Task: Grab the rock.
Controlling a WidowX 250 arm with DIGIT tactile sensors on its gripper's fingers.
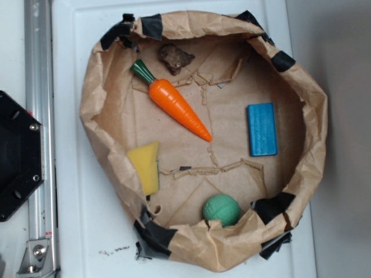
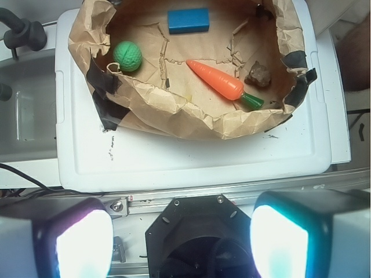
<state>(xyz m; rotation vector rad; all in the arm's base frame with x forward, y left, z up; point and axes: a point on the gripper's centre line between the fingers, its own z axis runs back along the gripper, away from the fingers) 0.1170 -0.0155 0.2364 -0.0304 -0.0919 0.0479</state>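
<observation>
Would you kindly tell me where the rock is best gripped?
Probably from straight above, fingers closing across the middle of the rock: it is a low lump lying free, with the carrot top and paper wall close beside it.

A white tabletop (image 1: 81,231) fills most of the exterior view, with small black specks (image 1: 113,251) near its lower edge. A metal rail (image 1: 39,116) runs along its left side, over a pale surface. To the right lies a plain grey floor (image 1: 342,87). Light is soft and even, with faint shadows only.
</observation>
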